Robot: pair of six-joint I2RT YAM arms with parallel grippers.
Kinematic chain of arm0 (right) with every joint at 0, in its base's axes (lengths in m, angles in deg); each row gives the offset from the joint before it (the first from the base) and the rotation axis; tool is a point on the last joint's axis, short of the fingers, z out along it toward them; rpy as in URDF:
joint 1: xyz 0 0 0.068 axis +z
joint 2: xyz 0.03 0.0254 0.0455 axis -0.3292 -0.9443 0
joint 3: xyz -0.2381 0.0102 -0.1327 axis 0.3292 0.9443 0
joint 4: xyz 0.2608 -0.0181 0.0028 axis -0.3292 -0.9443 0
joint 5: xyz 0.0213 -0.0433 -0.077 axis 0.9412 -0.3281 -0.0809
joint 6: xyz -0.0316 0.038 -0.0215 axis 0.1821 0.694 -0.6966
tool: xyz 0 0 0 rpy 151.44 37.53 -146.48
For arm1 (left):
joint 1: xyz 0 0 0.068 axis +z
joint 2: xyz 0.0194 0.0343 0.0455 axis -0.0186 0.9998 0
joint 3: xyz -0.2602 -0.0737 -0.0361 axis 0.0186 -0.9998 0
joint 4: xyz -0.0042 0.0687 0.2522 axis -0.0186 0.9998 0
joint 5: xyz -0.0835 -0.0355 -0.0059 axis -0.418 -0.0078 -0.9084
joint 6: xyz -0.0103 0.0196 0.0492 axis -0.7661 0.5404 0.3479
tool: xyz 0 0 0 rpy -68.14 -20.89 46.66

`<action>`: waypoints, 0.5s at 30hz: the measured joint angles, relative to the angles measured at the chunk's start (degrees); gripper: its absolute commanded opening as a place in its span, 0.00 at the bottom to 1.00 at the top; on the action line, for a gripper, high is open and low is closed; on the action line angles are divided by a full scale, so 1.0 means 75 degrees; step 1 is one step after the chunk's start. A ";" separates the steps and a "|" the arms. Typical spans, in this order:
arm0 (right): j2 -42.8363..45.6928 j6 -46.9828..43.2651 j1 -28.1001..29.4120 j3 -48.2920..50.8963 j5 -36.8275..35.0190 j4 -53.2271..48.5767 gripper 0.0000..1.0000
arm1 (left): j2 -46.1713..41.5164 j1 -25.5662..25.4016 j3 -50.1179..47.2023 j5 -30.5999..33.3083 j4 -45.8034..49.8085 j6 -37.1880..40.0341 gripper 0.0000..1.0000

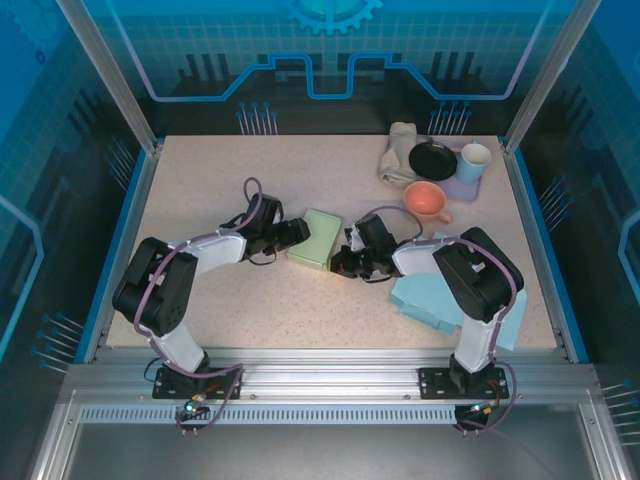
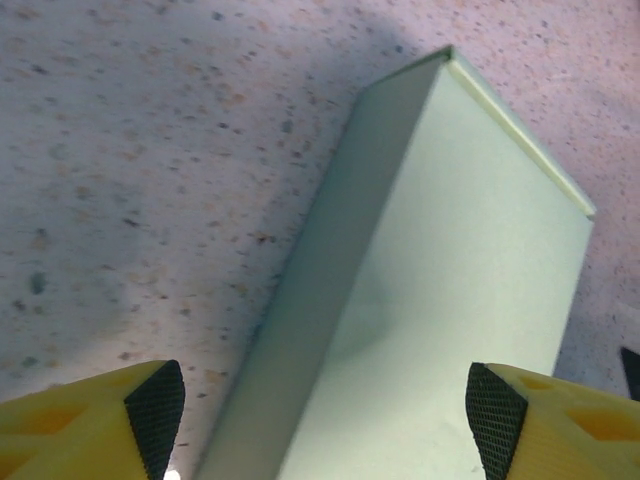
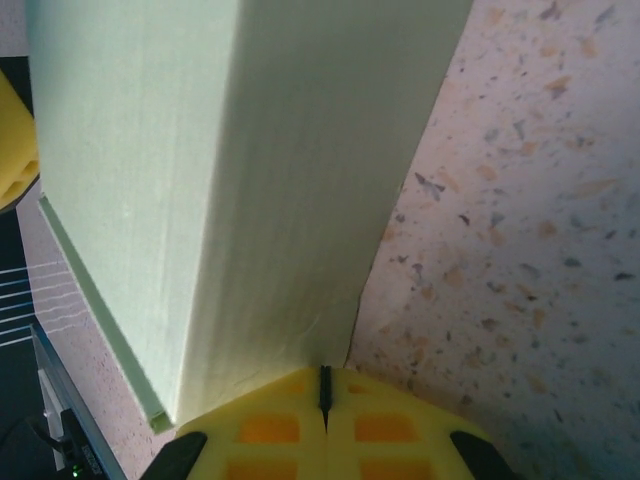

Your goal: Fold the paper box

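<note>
The paper box [image 1: 315, 238] is a closed pale green block lying flat near the middle of the table. My left gripper [image 1: 296, 232] is at its left end and open. In the left wrist view the box [image 2: 440, 280] runs away from the gripper [image 2: 325, 415]. One black pad [image 2: 155, 410] is over the bare table beside the box's side wall, and the other pad [image 2: 495, 410] is over its top face. My right gripper [image 1: 341, 263] is shut, and its yellow tip [image 3: 324, 385] touches the bottom edge of the box's side wall [image 3: 250, 170].
At the back right stand an orange cup [image 1: 426, 200], a black dish [image 1: 432, 160], a light blue mug [image 1: 473, 162] and a beige cloth [image 1: 398, 150]. Flat light blue sheets [image 1: 430, 295] lie under the right arm. Blue rails border the speckled table [image 1: 200, 180].
</note>
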 measured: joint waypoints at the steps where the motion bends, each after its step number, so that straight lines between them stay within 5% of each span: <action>1: -0.0055 0.0055 0.0000 0.0000 0.0015 0.0087 0.00 | 0.0032 -0.0044 0.0000 -0.0038 -0.0067 -0.0012 0.76; 15: -0.0178 0.1186 -0.0006 0.0475 0.0140 0.1378 0.00 | 0.0425 -0.0554 -0.0501 0.0242 -0.1457 -0.1177 0.75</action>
